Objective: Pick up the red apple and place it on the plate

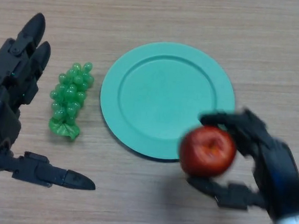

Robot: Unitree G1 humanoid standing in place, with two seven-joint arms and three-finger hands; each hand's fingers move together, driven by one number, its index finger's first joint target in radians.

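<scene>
One hand [269, 161] grips apple [208, 151]; wrist cropped

The right hand [269, 161] is curling its fingers and thumb around the red apple [208, 151] at lower right, while the left hand [12, 87] is resting spread wide at far left.
</scene>
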